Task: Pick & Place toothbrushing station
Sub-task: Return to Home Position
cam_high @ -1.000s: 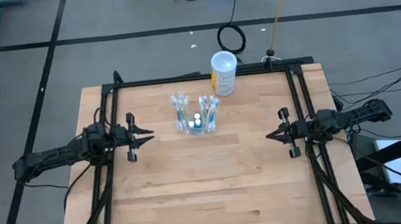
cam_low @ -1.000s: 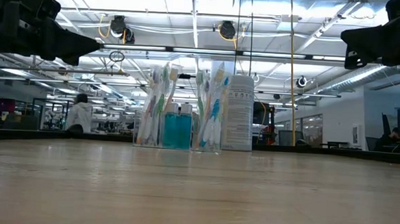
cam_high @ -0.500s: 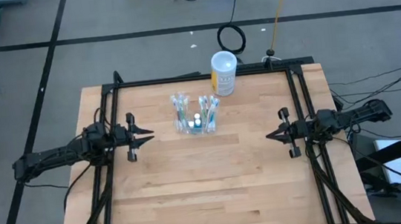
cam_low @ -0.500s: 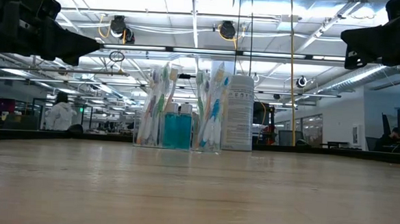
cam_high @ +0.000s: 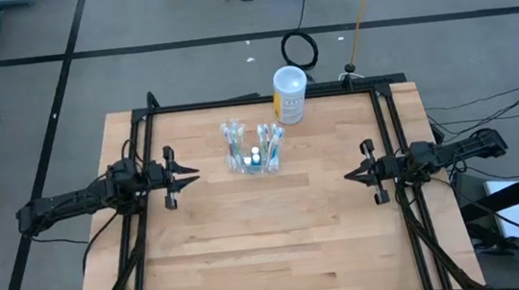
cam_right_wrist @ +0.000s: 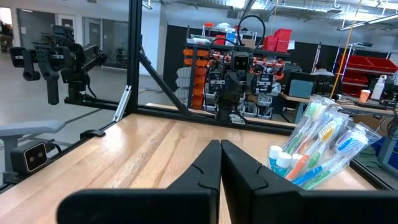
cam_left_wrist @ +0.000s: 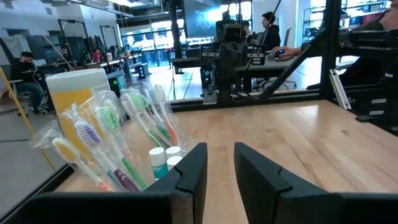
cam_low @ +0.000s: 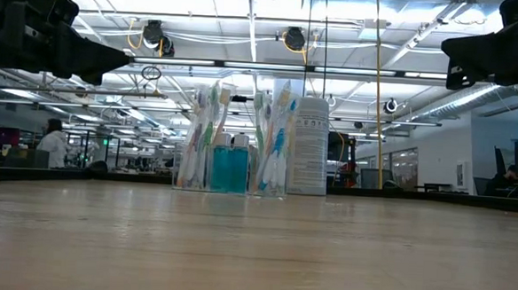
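The clear holder (cam_high: 256, 163) stands near the table's (cam_high: 280, 249) back edge, just in front of the white canister (cam_high: 290, 93); wrapped toothbrushes (cam_low: 203, 129) stand in it in 2 bunches, long axes near upright, heads up, fanning slightly outward; 3 teal bottles (cam_low: 229, 167) sit upright between the bunches. The left gripper (cam_left_wrist: 219, 152) hangs over the table's left side, pointing inward, fingers slightly parted, empty; the right gripper (cam_right_wrist: 221, 147) hangs over the right side, fingers pressed together on nothing; both are well apart from the holder.

Matt pale wood table (cam_high: 280, 244), glossy clear plastic holder (cam_low: 230, 181), crinkly film-wrapped toothbrushes (cam_left_wrist: 115, 140).
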Robot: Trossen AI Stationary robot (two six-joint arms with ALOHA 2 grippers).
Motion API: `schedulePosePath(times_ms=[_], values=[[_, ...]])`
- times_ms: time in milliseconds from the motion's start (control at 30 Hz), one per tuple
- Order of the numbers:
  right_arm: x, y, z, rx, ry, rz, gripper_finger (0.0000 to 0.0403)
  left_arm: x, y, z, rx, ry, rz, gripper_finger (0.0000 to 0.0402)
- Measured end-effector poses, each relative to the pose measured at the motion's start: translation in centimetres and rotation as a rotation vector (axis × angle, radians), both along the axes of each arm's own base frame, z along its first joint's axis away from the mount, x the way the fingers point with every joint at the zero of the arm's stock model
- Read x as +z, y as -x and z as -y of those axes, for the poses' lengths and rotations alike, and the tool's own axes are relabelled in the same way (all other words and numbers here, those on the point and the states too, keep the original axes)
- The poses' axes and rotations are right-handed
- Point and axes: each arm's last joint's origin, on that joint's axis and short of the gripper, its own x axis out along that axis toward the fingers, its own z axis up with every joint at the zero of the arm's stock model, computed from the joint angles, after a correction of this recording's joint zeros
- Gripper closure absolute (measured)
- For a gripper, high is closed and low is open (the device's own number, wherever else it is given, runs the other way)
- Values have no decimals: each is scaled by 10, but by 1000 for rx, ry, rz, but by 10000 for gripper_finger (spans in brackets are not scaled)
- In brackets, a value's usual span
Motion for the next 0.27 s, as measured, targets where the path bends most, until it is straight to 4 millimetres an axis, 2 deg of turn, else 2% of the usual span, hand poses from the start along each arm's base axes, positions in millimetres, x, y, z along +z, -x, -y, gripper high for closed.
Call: schedulePosePath(times_ms=[267], values=[[0,0,0,0,0,0,399,0,0,0,0,0,0,314]])
